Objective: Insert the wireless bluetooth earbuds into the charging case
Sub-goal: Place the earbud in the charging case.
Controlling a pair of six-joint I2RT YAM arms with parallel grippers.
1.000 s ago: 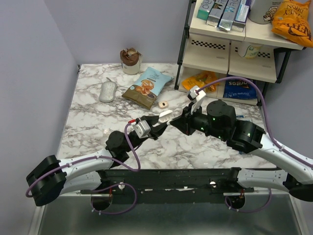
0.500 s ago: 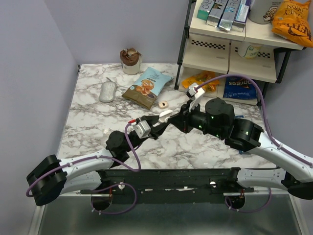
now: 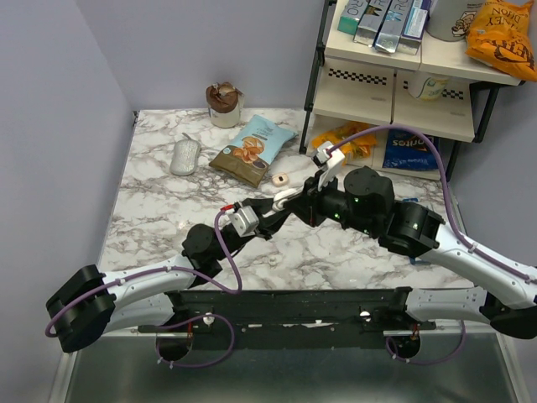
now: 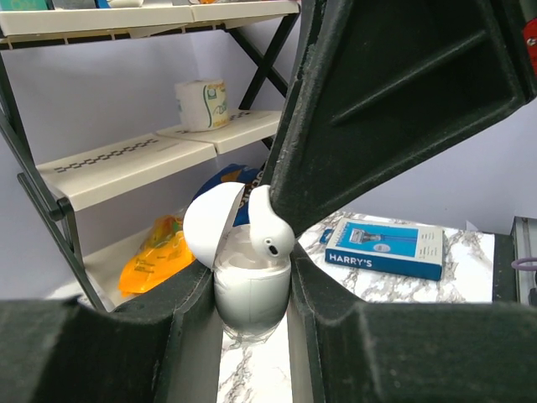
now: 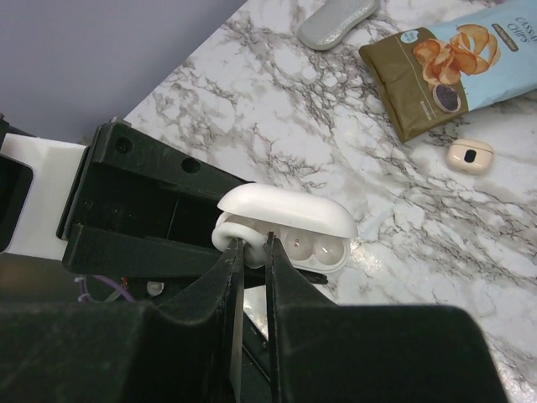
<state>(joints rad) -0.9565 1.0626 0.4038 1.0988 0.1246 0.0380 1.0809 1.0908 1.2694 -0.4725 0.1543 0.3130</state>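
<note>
One white earbud [image 4: 270,228] sits tilted at the mouth of the charging case [image 4: 250,290], its rounded head just over the rim and not seated in a socket. The lid [image 4: 211,228] stands swung up behind it. The left hand [image 4: 252,304] is closed on the case, one finger pressed to each side of the case body, holding it upright. The right hand [image 5: 250,253] comes in from above with its fingers pinched tight on the earbud, so the two hands meet at the case opening. In the right wrist view the case interior shows two pale rounded hollows; I cannot tell whether either is filled. In the top view this meeting point lies over the middle of the marbled bench [image 3: 159,210]. Just beyond it a small cream piece [image 3: 280,178] lies on the bench, then a snack bag [image 3: 252,149], and a grey mouse-shaped object [image 3: 185,156] further left
</note>
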